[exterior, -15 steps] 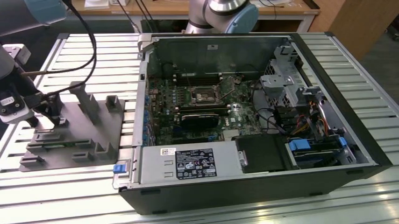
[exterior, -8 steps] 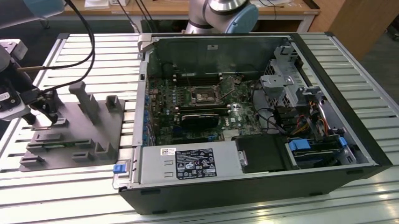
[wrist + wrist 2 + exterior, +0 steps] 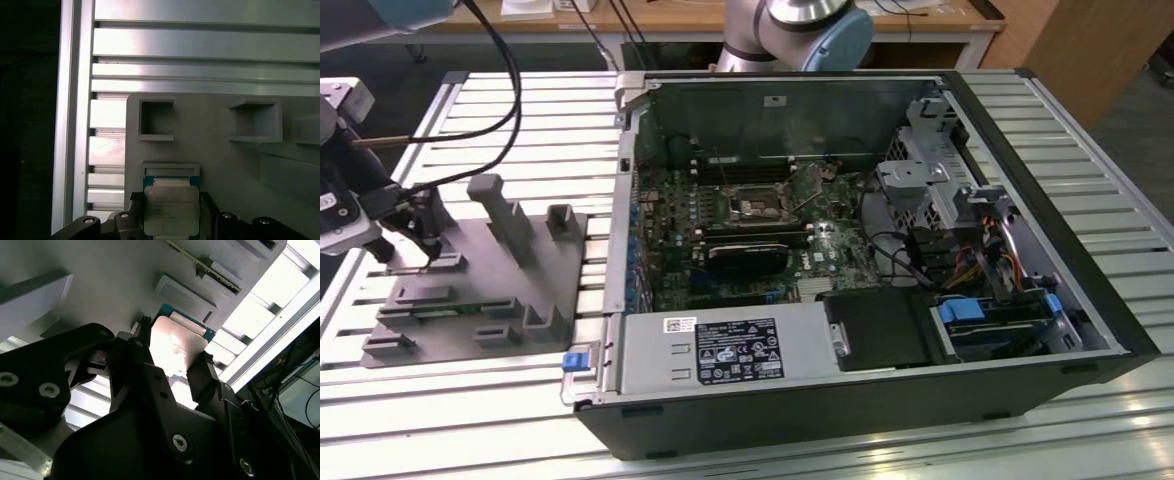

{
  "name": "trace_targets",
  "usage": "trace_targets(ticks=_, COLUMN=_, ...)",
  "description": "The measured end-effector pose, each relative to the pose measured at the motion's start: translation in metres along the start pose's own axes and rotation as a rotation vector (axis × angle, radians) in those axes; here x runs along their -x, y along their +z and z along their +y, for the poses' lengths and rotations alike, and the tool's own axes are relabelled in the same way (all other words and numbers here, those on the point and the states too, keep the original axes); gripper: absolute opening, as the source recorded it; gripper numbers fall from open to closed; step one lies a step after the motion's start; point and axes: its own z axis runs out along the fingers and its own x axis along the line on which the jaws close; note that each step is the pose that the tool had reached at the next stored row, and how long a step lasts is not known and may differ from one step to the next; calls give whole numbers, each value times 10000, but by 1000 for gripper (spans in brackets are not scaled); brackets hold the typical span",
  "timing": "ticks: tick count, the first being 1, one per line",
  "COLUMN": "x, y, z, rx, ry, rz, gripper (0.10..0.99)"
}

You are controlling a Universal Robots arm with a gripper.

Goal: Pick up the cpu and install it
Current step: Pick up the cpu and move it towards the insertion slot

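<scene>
A slatted metal surface (image 3: 520, 110) carried a grey fixture (image 3: 467, 290); above it the end effector (image 3: 175, 345) pinched the cpu (image 3: 171, 210) by opposite edges. Thin, stiff, light and likely fragile, it suited that edge grip.

Fixture (image 3: 467, 290) sits on the surface (image 3: 454, 420) at the exterior view's left, with the open case (image 3: 854, 415) just beside it to the right. The board (image 3: 720, 240) lies flat in the case, socket (image 3: 757, 205) near its middle. The tool (image 3: 424, 245) is over the fixture's left part. In both wrist views the cpu (image 3: 171, 210) (image 3: 177, 347) is gripped between the tool's fingers, at a fixture pocket.
</scene>
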Motion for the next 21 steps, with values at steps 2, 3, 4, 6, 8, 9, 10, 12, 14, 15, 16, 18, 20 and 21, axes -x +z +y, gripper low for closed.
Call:
trace_targets(ticks=2, x=0, y=-16, z=1, rx=13, ry=0, rz=-1, gripper=537)
trace_targets(ticks=3, x=0, y=-24, z=1, rx=18, ry=0, rz=-1, gripper=537)
trace_targets(ticks=4, x=0, y=-34, z=2, rx=22, ry=0, rz=0, gripper=537)
trace_targets(ticks=6, x=0, y=-57, z=3, rx=28, ry=0, rz=-1, gripper=537)
trace_targets(ticks=8, x=0, y=-80, z=4, rx=35, ry=0, rz=-1, gripper=537)
trace_targets(ticks=9, x=0, y=-91, z=5, rx=41, ry=0, rz=-2, gripper=537)
trace_targets(ticks=10, x=0, y=-102, z=5, rx=44, ry=0, rz=-2, gripper=537)
trace_targets(ticks=12, x=0, y=-119, z=6, rx=45, ry=0, rz=-2, gripper=537)
trace_targets(ticks=14, x=1, y=-133, z=7, rx=45, ry=0, rz=-2, gripper=537)
trace_targets(ticks=15, x=0, y=-140, z=7, rx=45, ry=0, rz=-2, gripper=537)
trace_targets(ticks=16, x=0, y=-146, z=7, rx=45, ry=0, rz=-2, gripper=537)
trace_targets(ticks=18, x=1, y=-153, z=8, rx=46, ry=0, rz=-5, gripper=537)
trace_targets(ticks=20, x=1, y=-182, z=10, rx=52, ry=0, rz=-5, gripper=537)
trace_targets(ticks=21, x=1, y=-183, z=10, rx=54, ry=0, rz=-7, gripper=537)
